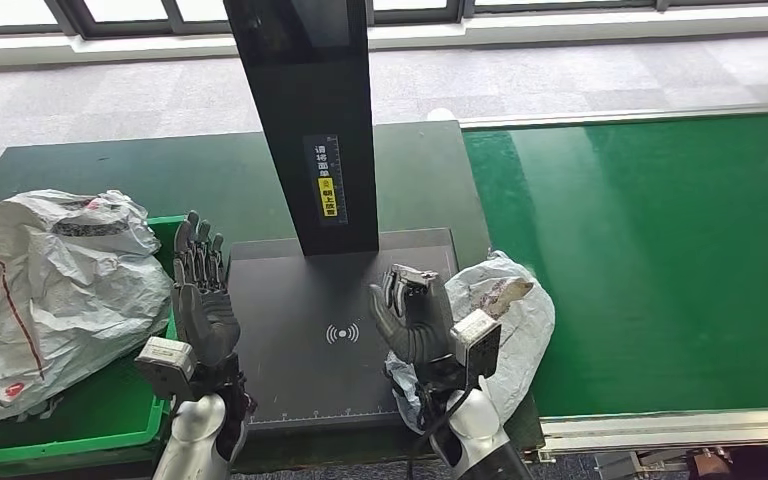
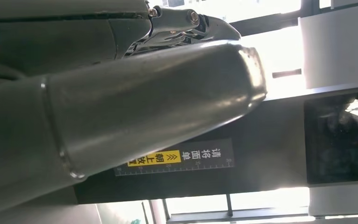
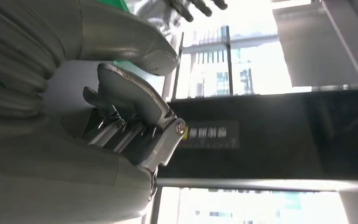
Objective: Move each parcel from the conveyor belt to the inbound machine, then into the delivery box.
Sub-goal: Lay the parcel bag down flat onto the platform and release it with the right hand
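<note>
We note the inbound machine, a dark flat scan plate with a tall black post rising at its 12 o'clock edge, set on the dark desk. The post carries a yellow-and-white label.

Left robot hand: raised over the plate's 9 o'clock edge, fingers straight and apart, holding nothing.

Right robot hand: over the plate's 3 o'clock side, fingers curled inward. We cannot tell whether it touches the parcel behind it.

A grey plastic parcel lies partly on the plate at 3 o'clock, straddling the desk edge and the green conveyor belt.

At 9 o'clock of the plate sits the green delivery box, with a large crumpled white bag lying in it, close beside the left robot hand.

In the right wrist view we see that hand's thumb held out straight, apart from the folded fingers.
</note>
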{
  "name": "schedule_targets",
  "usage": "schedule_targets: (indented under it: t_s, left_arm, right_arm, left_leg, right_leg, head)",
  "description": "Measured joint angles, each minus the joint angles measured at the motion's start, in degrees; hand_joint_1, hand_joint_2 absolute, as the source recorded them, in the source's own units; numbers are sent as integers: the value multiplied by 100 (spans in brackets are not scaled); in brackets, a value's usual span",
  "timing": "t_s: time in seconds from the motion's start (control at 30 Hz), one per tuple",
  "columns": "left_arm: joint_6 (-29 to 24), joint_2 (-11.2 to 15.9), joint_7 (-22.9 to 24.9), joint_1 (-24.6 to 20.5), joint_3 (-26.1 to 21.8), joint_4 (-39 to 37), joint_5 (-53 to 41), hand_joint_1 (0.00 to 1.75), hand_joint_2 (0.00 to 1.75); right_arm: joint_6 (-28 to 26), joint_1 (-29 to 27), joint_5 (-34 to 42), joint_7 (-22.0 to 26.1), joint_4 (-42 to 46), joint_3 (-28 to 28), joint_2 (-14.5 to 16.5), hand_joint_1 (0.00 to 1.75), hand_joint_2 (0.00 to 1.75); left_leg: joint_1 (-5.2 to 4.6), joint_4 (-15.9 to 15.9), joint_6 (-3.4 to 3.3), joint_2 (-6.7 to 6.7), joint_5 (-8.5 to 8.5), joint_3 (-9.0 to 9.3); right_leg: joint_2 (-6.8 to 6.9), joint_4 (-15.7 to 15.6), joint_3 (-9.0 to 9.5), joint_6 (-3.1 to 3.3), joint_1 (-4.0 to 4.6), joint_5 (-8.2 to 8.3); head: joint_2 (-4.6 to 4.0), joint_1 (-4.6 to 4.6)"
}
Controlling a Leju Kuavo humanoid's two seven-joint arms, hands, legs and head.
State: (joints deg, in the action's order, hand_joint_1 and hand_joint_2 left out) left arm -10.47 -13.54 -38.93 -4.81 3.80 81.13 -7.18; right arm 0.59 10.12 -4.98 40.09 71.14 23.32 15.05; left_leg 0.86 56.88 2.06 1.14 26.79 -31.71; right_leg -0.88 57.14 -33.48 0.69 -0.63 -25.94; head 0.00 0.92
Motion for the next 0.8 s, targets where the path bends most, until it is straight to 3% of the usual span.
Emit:
schedule_targets:
  t_s: [0.1,0.23,0.33,0.53,0.8]
  left_arm:
    - [166,18,0,128,1,126,-17,0,0]
    - [503,20,0,229,21,274,41,0,0]
    - [395,13,0,250,57,365,-95,0,0]
    - [-491,-40,52,219,392,440,-986,0,0]
    - [-564,-73,68,170,604,439,-1063,0,0]
  right_arm:
    - [-409,-166,-177,4,275,0,-92,169,175]
    - [-854,-446,-394,8,849,0,-230,0,175]
    - [-1094,-625,-462,8,1211,0,-307,0,175]
    - [-1552,-1044,-416,9,2140,0,-456,0,175]
    - [-1598,-1233,-416,7,2622,0,-548,0,175]
  left_leg:
    - [0,1,-2,0,3,-1]
    - [-1,1,-4,-3,8,-2]
    - [-1,2,-4,-4,9,-1]
    - [-1,5,-5,-6,9,-2]
    - [-1,6,-5,-11,10,0]
  right_leg:
    - [-1,-2,-3,-1,0,-1]
    - [-2,-3,-5,-3,0,-3]
    - [-3,-3,-6,-4,-1,-3]
    - [-4,-3,-4,-4,-1,-3]
    - [-7,-3,-4,-5,-1,-2]
  head:
    - [0,0]
    - [0,0]
    - [0,0]
    - [0,0]
    - [0,0]
